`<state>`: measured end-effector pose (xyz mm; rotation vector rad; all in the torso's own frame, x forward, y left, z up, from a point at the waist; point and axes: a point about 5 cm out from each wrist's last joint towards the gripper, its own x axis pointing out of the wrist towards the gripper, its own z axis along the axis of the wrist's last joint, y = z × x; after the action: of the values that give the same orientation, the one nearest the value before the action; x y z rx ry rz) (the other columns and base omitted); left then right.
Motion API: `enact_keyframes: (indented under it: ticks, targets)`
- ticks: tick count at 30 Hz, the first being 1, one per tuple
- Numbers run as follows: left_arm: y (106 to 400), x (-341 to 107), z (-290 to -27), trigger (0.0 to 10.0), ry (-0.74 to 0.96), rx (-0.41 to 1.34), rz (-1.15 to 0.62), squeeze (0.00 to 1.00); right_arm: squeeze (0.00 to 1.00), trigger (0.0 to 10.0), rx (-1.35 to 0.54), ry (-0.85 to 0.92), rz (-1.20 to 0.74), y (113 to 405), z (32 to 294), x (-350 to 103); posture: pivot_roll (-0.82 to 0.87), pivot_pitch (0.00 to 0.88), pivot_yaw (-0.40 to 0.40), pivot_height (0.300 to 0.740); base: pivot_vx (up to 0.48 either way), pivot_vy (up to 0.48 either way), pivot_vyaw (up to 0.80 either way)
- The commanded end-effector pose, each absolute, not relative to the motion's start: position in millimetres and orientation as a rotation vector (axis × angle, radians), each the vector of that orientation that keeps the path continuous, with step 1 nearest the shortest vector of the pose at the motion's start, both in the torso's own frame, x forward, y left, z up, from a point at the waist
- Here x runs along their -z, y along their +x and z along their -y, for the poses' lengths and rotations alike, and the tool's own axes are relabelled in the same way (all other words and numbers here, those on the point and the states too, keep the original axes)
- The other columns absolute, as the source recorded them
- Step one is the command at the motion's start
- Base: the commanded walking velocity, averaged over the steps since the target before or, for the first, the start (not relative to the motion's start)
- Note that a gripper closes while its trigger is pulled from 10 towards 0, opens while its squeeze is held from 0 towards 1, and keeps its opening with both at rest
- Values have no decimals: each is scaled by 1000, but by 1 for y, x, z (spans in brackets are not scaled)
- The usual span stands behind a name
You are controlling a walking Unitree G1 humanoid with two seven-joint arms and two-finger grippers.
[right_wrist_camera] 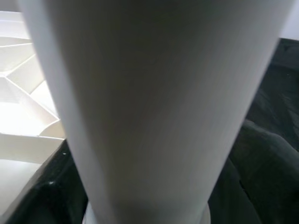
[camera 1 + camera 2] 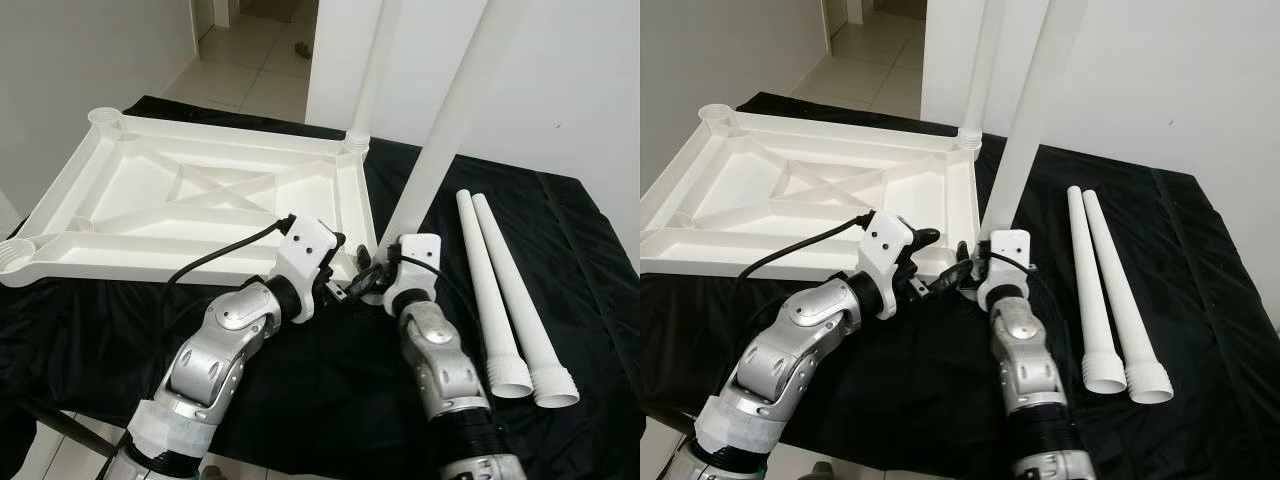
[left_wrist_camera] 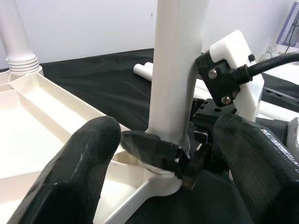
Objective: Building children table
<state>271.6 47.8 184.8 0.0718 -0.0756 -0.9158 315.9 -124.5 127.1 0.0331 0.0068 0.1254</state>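
Note:
The white tabletop [image 2: 150, 210] lies upside down on the black cloth. One white leg [image 2: 372, 60] stands in its far right corner socket. A second leg [image 2: 455, 110] stands slightly tilted at the near right corner, its base [image 3: 166, 179] at the socket. My right gripper [image 2: 373, 277] is shut on this leg just above the base, one black finger [image 3: 152, 149] curled round it. Up close in the right wrist view the leg [image 1: 154, 102] is a white column. My left gripper [image 2: 343, 268] is open beside it, its fingers [image 3: 70, 182] spread either side of the corner without touching the leg.
Two loose white legs [image 2: 505, 290] lie side by side on the cloth to the right. The tabletop's left corner sockets [image 2: 105, 118] hold nothing. A white wall [image 2: 560, 80] stands close behind the table. A doorway with tiled floor [image 2: 255, 60] opens at the back.

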Motion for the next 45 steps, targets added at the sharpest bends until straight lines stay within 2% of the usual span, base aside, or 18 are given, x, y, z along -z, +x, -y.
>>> enact_keyframes:
  ticks: [1, 2, 3, 5, 7, 12, 19, 20, 21, 34, 39, 41, 45]
  targets:
    - [271, -186, -48, 10000, 74, 889, 77, 0, 1000, 10000, -141, 49, -37, 317, 129, -124, 163, 47, -108, 740, 0, 0, 0]
    - [271, -185, -48, 10000, 72, 889, 74, 0, 0, 10000, -216, 52, -50, 319, 133, -125, 160, 47, -106, 740, 0, 0, 0]
    - [270, -184, -49, 10000, 73, 895, 67, 0, 0, 10000, -337, 52, -67, 322, 139, -128, 154, 50, -102, 740, 0, 0, 0]
    - [269, -183, -49, 10000, 73, 897, 65, 0, 0, 10000, -363, 47, -68, 323, 141, -129, 154, 50, -102, 740, 0, 0, 0]
    - [265, -178, -50, 10000, 87, 922, 44, 0, 0, 10000, -524, -60, -33, 325, 143, -134, 152, 52, -100, 740, 0, 0, 0]
    - [263, -175, -51, 10000, 101, 934, 30, 0, 0, 10000, -639, -99, -39, 326, 142, -132, 154, 56, -99, 740, 0, 0, 0]
    - [264, -176, -53, 10000, 104, 921, 31, 0, 0, 10000, -688, -121, -35, 332, 135, -127, 169, 52, -96, 740, 0, 0, 0]
    - [264, -176, -53, 10000, 103, 920, 31, 0, 0, 4118, -696, -107, -36, 334, 134, -127, 169, 52, -96, 740, 0, 0, 0]
    - [263, -176, -53, 10000, 105, 918, 32, 0, 0, 0, -699, -100, -41, 335, 133, -126, 179, 49, -96, 740, 0, 0, 0]
    - [262, -176, -55, 10000, 117, 915, 30, 0, 0, 0, -711, -98, -40, 338, 137, -116, 190, 31, -94, 740, 0, 0, 0]
    - [263, -175, -54, 10000, 126, 922, 30, 0, 0, 0, -632, -58, -37, 337, 140, -114, 179, 17, -89, 740, 0, 0, 0]
    - [264, -175, -52, 10000, 128, 927, 33, 0, 0, 0, -528, -80, -22, 335, 144, -112, 170, 12, -89, 740, 0, 0, 0]
    - [264, -176, -51, 10000, 121, 934, 36, 0, 0, 0, -489, -80, -26, 334, 146, -111, 169, 9, -88, 740, 0, 0, 0]
